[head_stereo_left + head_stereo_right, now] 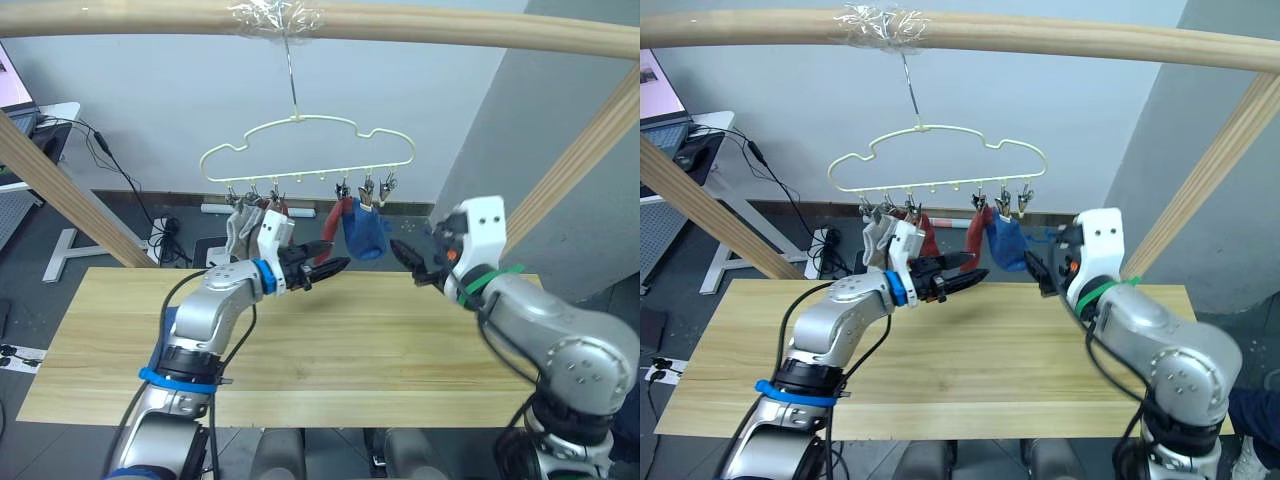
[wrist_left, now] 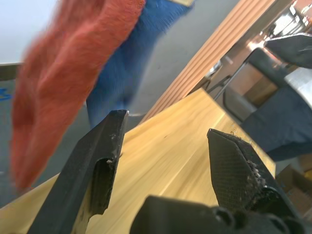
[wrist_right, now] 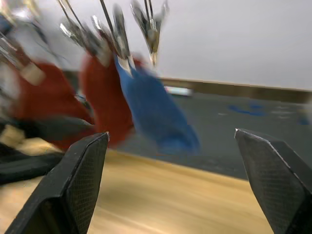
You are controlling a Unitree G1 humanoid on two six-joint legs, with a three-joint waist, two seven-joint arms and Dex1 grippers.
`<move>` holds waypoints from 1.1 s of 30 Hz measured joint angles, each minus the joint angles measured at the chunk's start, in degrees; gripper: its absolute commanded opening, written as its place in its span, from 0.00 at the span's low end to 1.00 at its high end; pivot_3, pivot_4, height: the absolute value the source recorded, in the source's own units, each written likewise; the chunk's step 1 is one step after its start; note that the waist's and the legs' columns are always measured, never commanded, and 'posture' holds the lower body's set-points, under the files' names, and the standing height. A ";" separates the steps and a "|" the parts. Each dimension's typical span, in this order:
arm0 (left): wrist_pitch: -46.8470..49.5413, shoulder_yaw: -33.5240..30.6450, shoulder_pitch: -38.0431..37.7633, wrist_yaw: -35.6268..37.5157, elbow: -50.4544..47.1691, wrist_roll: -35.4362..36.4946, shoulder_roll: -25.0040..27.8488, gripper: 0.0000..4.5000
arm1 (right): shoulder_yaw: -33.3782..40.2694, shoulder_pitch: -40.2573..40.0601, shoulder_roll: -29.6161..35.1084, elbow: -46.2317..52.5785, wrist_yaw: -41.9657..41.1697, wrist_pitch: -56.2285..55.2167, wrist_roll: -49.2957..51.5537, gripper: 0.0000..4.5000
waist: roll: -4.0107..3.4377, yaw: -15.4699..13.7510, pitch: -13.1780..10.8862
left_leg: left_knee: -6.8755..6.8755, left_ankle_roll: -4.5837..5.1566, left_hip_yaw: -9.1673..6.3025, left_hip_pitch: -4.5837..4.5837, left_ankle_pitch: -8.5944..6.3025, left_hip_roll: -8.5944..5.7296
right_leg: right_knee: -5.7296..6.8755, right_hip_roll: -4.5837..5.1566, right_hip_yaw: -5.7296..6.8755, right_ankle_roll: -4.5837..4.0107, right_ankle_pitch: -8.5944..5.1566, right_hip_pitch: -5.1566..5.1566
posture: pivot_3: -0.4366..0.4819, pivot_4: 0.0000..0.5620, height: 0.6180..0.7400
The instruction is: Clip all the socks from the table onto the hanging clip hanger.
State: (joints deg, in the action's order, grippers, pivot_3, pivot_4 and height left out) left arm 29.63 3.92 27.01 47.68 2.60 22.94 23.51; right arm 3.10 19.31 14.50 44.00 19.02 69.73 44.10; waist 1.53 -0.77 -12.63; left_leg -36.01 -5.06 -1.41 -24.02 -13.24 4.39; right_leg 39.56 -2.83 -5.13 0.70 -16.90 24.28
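Left tool [image 1: 332, 268] gapes empty, pointing at the rust-red sock [image 1: 333, 228] hanging just beyond; right tool [image 1: 408, 256] gapes empty too, just beside the blue sock [image 1: 365, 233]. On the clip hanger [image 1: 305, 150] I count 1 grey, 2 rust-red, 1 blue for certain. The bench [image 1: 360, 340] carries a blue sock.

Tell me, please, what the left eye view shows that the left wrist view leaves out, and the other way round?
The left eye view alone takes in the clip hanger on the wooden rail, the grey sock and the open right gripper. The left wrist view alone gives a close look between the left gripper fingers, which are open with nothing between them. Both show the table, a rust-red sock and a blue sock.
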 measured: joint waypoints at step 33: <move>1.20 -6.67 1.55 2.66 -14.17 11.16 3.71 0.67 | -11.12 10.84 -13.55 -26.91 -7.52 -32.38 -35.86 0.40 | 0.04 -0.71 0.03 | -0.16 -0.01 0.00 0.10 0.01 -0.01 | 0.33 0.01 0.01 -0.29 0.20 -0.03 | 0.69 0.34 1.00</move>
State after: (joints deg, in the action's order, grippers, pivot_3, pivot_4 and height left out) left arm 30.83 -2.75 28.55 50.33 -11.58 34.09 27.22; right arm -8.02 30.15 0.95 17.10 11.50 37.35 8.24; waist 1.57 -1.48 -12.60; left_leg -36.18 -5.07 -1.41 -23.91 -13.22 4.38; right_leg 39.90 -2.81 -5.12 0.41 -16.70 24.25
